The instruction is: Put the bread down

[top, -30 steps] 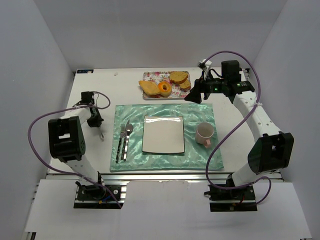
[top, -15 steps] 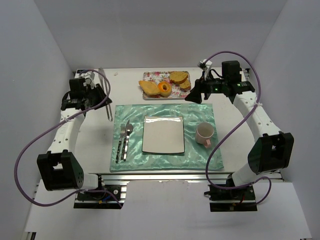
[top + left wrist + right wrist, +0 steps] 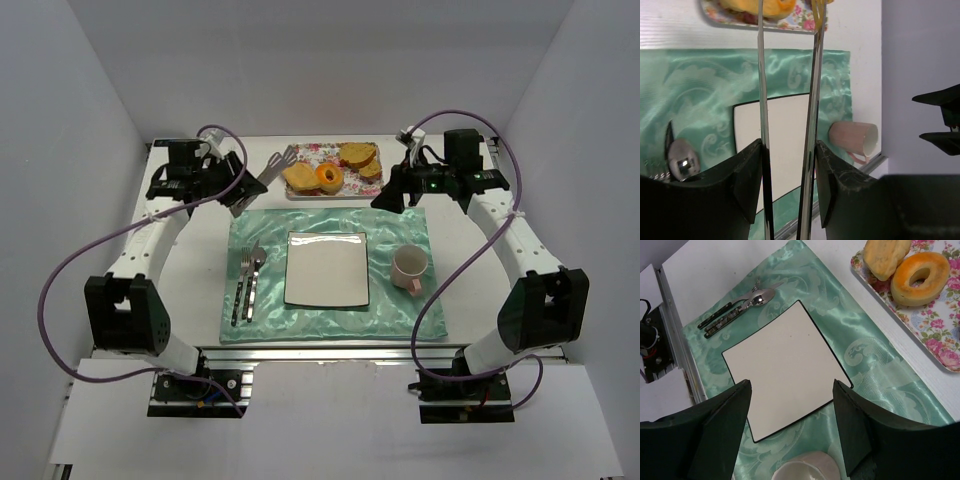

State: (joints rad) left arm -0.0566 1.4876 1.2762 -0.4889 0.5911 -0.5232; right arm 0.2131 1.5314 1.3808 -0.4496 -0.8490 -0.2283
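Observation:
Several bread pieces lie on a floral tray [image 3: 300, 150] at the back: a long roll [image 3: 296, 177], a ring-shaped bun [image 3: 328, 178] and toast slices [image 3: 358, 155]. My left gripper [image 3: 235, 188] is part open, holding metal tongs [image 3: 275, 165], whose tips reach the tray's left end beside the roll. In the left wrist view the tongs [image 3: 812, 100] run between my fingers [image 3: 747, 175] up to the bread [image 3: 775, 6]. My right gripper [image 3: 392, 192] is open and empty to the right of the tray, above the mat's far right corner. The roll [image 3: 885, 257] and bun [image 3: 919, 277] show in the right wrist view.
A white square plate [image 3: 326, 268] sits mid-mat on a green placemat [image 3: 400, 315]. A pink cup [image 3: 410, 267] lies to its right, and a fork and spoon [image 3: 246, 285] to its left. Purple cables loop beside both arms.
My left arm has swung from the table's left side up and right toward the tray, carrying the tongs. My right gripper has barely moved.

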